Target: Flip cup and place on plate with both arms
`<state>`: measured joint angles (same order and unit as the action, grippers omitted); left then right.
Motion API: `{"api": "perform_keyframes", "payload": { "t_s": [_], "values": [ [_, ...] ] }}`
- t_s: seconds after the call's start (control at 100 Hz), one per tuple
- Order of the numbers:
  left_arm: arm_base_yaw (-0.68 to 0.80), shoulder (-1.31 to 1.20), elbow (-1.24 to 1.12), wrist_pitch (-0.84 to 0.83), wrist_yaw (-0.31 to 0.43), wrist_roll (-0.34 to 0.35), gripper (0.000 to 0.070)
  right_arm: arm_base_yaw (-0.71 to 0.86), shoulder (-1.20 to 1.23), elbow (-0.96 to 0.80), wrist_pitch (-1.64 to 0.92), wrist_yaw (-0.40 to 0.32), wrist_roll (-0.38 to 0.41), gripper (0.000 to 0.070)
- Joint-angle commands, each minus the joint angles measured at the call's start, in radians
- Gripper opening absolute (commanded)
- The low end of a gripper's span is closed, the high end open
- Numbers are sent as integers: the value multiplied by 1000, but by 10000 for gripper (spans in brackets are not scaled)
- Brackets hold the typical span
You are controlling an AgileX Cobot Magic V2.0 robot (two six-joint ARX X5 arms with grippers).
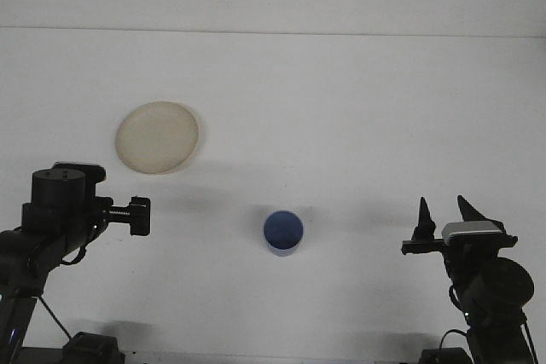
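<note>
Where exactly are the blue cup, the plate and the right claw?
blue cup (pixel 282 231), front view, on its round blue top.
plate (pixel 158 136), front view, on its middle.
right gripper (pixel 445 211), front view, between its two tips.

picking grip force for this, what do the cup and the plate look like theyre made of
The cup looks like blue plastic, matte: even colour, no glints, though the view is too small to be sure. The plate looks like beige plastic or melamine, also dull: flat tone, thin raised rim, no glaze shine. Ceramic cannot be ruled out for either.
</note>
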<state>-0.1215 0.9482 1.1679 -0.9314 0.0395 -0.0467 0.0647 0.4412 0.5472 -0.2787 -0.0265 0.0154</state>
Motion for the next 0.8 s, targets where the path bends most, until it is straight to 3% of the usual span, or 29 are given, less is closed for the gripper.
{"api": "perform_keyframes", "payload": {
  "t_s": [0.0, 0.13, 0.49, 0.79],
  "values": [
    [-24, 33, 50, 2, 26, -10, 630, 1, 5, 2, 10, 1, 4, 450],
    [-122, 125, 140, -13, 59, -33, 609, 1, 5, 2, 10, 1, 4, 450],
    [-487, 467, 311, 26, 59, -46, 606, 1, 5, 2, 10, 1, 4, 450],
    [-635, 662, 386, 54, 59, -27, 608, 1, 5, 2, 10, 1, 3, 450]
  ]
}}
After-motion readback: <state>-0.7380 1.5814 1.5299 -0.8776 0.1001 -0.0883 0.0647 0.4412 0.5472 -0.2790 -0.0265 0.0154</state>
